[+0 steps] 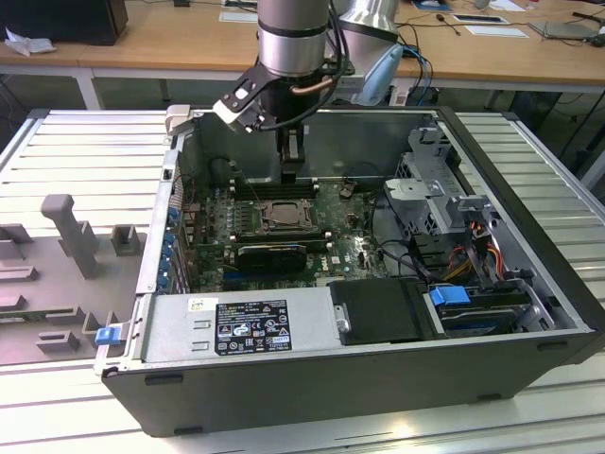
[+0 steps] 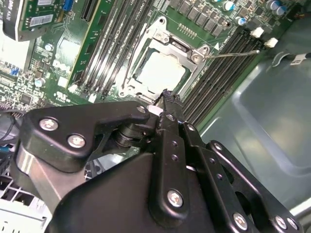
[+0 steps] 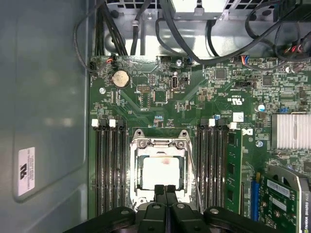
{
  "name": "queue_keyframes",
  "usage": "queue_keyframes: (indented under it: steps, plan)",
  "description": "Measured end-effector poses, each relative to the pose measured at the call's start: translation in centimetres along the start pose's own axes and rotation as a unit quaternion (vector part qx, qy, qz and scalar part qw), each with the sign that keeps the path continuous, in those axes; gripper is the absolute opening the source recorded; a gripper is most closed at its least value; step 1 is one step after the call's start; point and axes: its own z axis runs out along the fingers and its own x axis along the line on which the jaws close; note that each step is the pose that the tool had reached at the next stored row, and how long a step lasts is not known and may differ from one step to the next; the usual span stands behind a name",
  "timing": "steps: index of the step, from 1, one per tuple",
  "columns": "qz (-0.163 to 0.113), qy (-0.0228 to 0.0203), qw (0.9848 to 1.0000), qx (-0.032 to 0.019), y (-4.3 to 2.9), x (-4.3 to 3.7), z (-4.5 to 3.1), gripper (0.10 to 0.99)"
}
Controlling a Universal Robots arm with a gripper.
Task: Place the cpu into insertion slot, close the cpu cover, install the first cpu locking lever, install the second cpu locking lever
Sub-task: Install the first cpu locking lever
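We're looking down into the open dark grey computer case (image 1: 378, 383), and the black gripper (image 3: 165, 190) hangs low over the green motherboard (image 3: 146, 99), its two fingers pressed flat together with nothing visible between them. The small flat square cpu (image 3: 163, 174) with its pale silver-beige face sits inside the square, shiny-rimmed insertion slot (image 2: 125, 89). The thin silver-grey frame of the cpu cover (image 3: 160, 144) lies down around it, by our reading. The fingertips hover above the slot. A thin silver wire locking lever (image 2: 235, 53) reaches out from one corner across the long black memory slots (image 3: 109, 170), and we judge it unlatched.

The danger we see:
- A springy wire could slip off narrow closed tips and snap back.
- A slipping tip could scrape the memory slots or board parts.
- If the cover is not fully flat, forcing the lever could stress the chip beneath.
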Motion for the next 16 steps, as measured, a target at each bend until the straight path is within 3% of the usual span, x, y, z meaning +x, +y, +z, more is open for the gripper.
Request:
queue_keyframes:
  steps: [12, 16]
  plan:
    - [-0.014, 0.0003, 0.9999, 0.0003, 0.0, 0.0, -0.09, 0.106]
    - [-0.032, 0.0008, 0.9995, 0.0007, 0.0, 0.0, -0.09, 0.106]
